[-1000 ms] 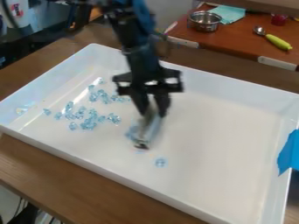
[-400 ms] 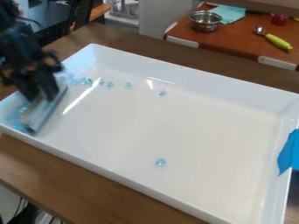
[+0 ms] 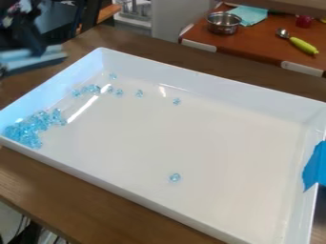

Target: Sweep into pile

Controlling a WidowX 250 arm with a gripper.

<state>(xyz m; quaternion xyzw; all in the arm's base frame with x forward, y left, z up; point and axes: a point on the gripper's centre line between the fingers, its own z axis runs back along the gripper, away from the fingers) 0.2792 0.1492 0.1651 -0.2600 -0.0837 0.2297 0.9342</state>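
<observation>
My gripper point(image 3: 39, 53) is at the upper left, raised outside the tray's left wall, shut on a pale blue-grey sweeping blade point(image 3: 28, 60). In the white tray point(image 3: 185, 138), clear blue beads point(image 3: 30, 127) lie heaped in the left corner against the wall. Several more beads point(image 3: 91, 89) are strung out along the back left part of the floor. One lone bead point(image 3: 177, 101) lies farther right near the back, and another bead point(image 3: 175, 177) rests toward the front middle.
Blue tape point(image 3: 315, 167) covers part of the tray's right wall. Behind, on a red-brown surface, are a metal pot point(image 3: 223, 23), a teal cloth point(image 3: 248, 15) and a spoon with a green handle point(image 3: 303, 45).
From mid-tray, my gripper swept left with the blade, then rose up past the left wall. Beads that were scattered at centre left are now bunched in the left corner.
</observation>
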